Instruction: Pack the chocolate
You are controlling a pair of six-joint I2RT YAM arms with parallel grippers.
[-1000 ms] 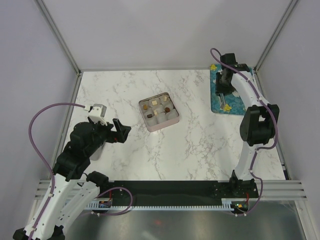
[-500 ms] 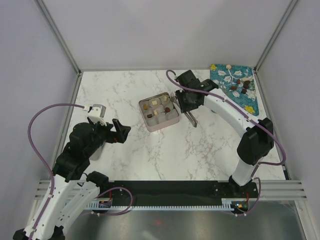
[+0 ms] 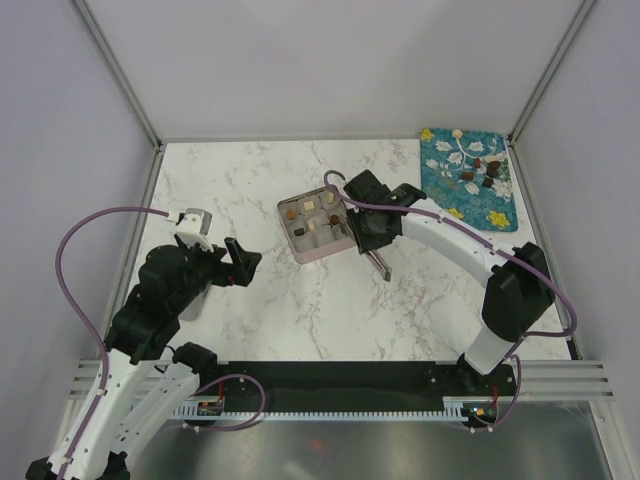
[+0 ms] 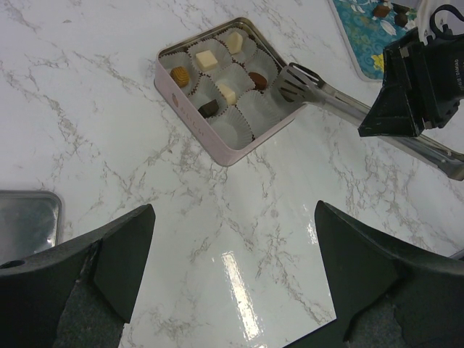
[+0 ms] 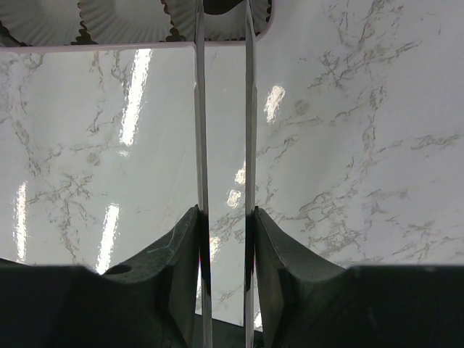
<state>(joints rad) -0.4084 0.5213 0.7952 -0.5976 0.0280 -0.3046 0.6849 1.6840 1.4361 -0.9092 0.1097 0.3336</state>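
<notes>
From the right wrist: right pincer (image 5: 223,239) set narrow on the long metal tongs (image 5: 199,145), clamping both thin blades side by side. Beyond them, only the near rim of the pink tin (image 5: 109,46) and a few white paper cups (image 5: 123,18) along the top edge, so little of the contents to be read there.

From the left wrist, much more of the tin. Several pieces of the chocolate (image 4: 209,61) sitting in separate cups, brown, cream and dark, beside some cups holding nothing. Looped tip of the tongs right at the tin's side nearest the right arm; touching or just above, cannot tell. Also at the left edge of that view, a flat grey metal piece (image 4: 25,217) lying on the marble worktop (image 4: 239,217), largely hidden under the left arm from above.

Left pincer (image 4: 235,268) spread wide, gripping nothing, well apart from the tin.

From above: more of the chocolate on a blue patterned mat (image 3: 445,188) in the far right corner, well apart from the tin.
</notes>
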